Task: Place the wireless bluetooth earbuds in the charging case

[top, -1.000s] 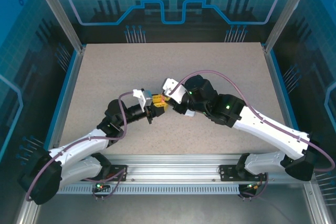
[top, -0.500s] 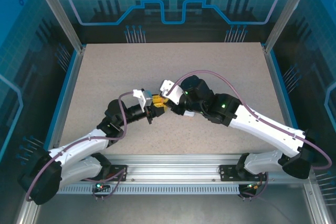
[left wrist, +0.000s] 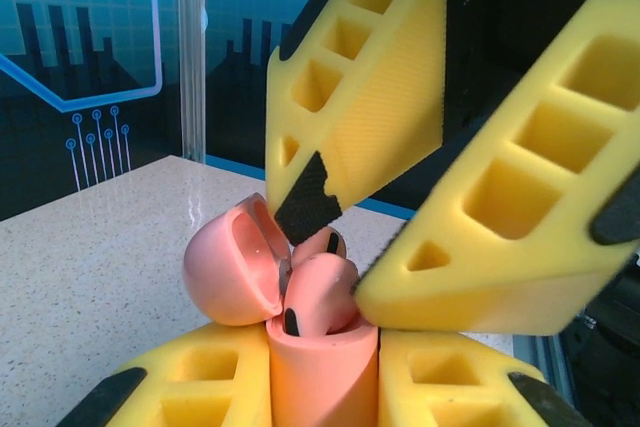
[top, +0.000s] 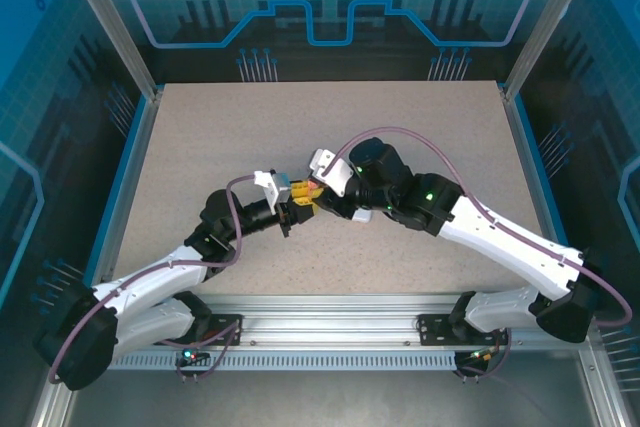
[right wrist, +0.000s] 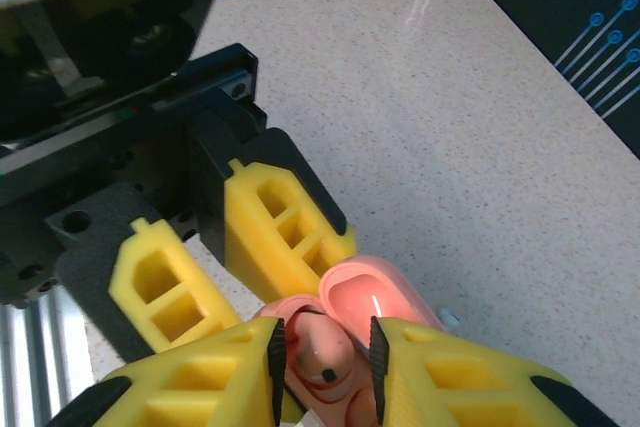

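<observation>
Seemingly, one salmon-pink earbud [left wrist: 322, 299] is nearly seated in the open charging case [left wrist: 322, 377], clamped over the middle of the worktop [top: 200, 147] by the left gripper [top: 298, 209]. Whether the right gripper [right wrist: 325, 355] pinches or frees it cannot be told. Final pressing-in is judged left.

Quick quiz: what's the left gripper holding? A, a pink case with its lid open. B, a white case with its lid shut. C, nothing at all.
A: the left gripper clamps a pink case whose lid is swung open.
</observation>
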Controlling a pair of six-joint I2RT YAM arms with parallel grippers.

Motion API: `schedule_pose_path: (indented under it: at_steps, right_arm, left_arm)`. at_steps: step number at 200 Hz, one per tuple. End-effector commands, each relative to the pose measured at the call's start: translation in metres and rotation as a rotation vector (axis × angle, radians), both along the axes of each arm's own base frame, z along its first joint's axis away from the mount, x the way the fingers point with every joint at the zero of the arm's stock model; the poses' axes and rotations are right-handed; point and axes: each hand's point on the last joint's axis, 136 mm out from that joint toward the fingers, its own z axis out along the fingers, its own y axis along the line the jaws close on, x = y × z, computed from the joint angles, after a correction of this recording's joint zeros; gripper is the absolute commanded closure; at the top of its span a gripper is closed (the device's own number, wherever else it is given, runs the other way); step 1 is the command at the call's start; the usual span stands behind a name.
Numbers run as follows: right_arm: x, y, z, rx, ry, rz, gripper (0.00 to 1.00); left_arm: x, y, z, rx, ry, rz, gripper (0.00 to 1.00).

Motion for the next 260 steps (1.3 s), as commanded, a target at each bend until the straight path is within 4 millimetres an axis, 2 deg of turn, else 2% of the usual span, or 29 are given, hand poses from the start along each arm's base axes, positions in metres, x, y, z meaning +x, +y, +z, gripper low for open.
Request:
schedule_pose_path:
  at_steps: [1, 34, 66, 94, 116, 152, 196, 229, 260]
  right_arm:
    - [-0.010, -0.002, 0.022, 0.068, 0.035, 0.038, 0.64]
    - [-0.012, -0.012, 0.048, 0.152, 0.026, 0.027, 0.51]
    - [-0.001, -0.039, 0.070, 0.248, 0.032, -0.080, 0.30]
    - [0.011, -0.059, 0.062, 0.356, 0.231, -0.125, 0.09]
    - [0.016, -0.060, 0.046, 0.422, 0.421, -0.121, 0.00]
    - [0.012, -0.039, 0.028, 0.460, 0.619, -0.045, 0.00]
    - [0.007, -0.024, 0.010, 0.416, 0.750, 0.005, 0.03]
    - [-0.002, -0.011, 0.008, 0.408, 0.818, 0.078, 0.10]
    - [-0.004, -0.007, 0.017, 0.424, 0.796, 0.120, 0.19]
  left_arm:
    - [-0.003, 0.001, 0.028, -0.047, -0.081, -0.002, 1.00]
    - [-0.003, 0.002, 0.026, -0.046, -0.080, 0.007, 1.00]
    - [-0.003, 0.002, 0.025, -0.046, -0.075, 0.008, 1.00]
    - [-0.004, 0.002, 0.027, -0.050, -0.077, -0.001, 1.00]
    - [-0.005, 0.001, 0.030, -0.057, -0.078, -0.010, 1.00]
    - [-0.007, 0.000, 0.034, -0.063, -0.086, -0.017, 1.00]
    - [-0.007, 0.001, 0.037, -0.067, -0.092, -0.016, 1.00]
    - [-0.006, 0.001, 0.036, -0.063, -0.090, -0.013, 1.00]
    - [-0.005, 0.001, 0.033, -0.057, -0.084, -0.009, 1.00]
